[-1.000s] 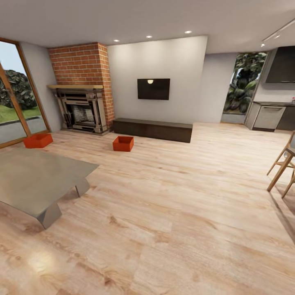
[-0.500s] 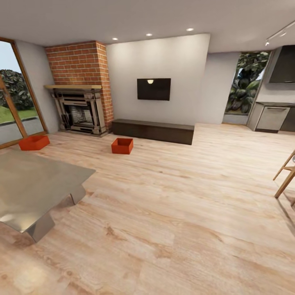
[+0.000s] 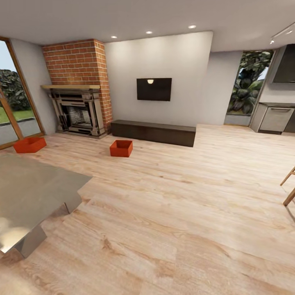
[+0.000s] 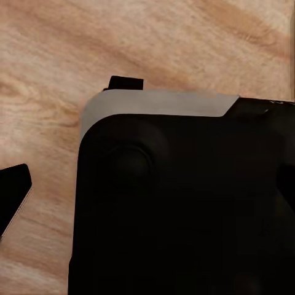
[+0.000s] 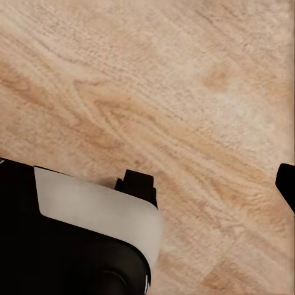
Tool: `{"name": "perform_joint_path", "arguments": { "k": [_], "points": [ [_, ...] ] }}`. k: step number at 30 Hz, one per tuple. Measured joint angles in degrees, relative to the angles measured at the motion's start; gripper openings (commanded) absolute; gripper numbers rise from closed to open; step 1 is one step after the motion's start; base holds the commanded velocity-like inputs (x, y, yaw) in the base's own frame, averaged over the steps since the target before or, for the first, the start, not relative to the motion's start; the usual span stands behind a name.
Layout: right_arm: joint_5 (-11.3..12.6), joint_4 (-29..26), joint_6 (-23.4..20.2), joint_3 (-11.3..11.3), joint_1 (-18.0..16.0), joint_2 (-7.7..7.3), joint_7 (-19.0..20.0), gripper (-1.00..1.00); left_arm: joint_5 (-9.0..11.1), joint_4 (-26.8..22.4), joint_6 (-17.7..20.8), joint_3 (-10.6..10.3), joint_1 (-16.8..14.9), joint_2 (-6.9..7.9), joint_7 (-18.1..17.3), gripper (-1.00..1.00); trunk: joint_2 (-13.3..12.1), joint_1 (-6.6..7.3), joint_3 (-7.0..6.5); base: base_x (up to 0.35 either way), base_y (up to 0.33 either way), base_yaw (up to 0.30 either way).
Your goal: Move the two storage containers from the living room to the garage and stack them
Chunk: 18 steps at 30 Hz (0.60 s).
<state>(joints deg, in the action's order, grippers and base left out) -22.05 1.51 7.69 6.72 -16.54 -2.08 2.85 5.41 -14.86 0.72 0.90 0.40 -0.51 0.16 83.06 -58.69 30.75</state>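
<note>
I'm in the living room, looking out from my head camera across light wood plank flooring (image 3: 172, 213). Two orange-red storage containers sit on those planks, both open side up. The nearer container (image 3: 121, 148) rests just in front of the long dark low cabinet (image 3: 153, 132), a little toward the fireplace end. The farther container (image 3: 29, 144) lies well apart from it, off to my left by the wood-framed glass door (image 3: 14, 106). Between them rises the red brick fireplace (image 3: 78, 88), and a black TV (image 3: 154, 89) hangs on the pale wall above the cabinet. A grey low table (image 3: 32, 196) fills the near left corner of my view. At the far right I catch kitchen cabinets (image 3: 275, 119), and the legs of a wooden chair (image 3: 289, 186) poke in at the edge. My left wrist camera looks down on wood planks past a dark rounded body of my own; my right wrist camera sees much the same. Whether my left gripper or my right gripper is wide or narrow, I cannot tell from these angles. Neither container is near either of my arms.
</note>
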Motion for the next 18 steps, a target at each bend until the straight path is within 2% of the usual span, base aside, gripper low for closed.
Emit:
{"name": "perform_joint_path", "arguments": {
  "k": [18],
  "points": [
    [0.0, 0.0, 0.0, 0.0, 0.0, 0.0, 0.0, 1.0, 0.0, 0.0, 0.0, 0.0, 0.0, 0.0, 0.0, 1.0, 0.0, 0.0, 0.0, 0.339, 0.0, 0.0]
  ]
}}
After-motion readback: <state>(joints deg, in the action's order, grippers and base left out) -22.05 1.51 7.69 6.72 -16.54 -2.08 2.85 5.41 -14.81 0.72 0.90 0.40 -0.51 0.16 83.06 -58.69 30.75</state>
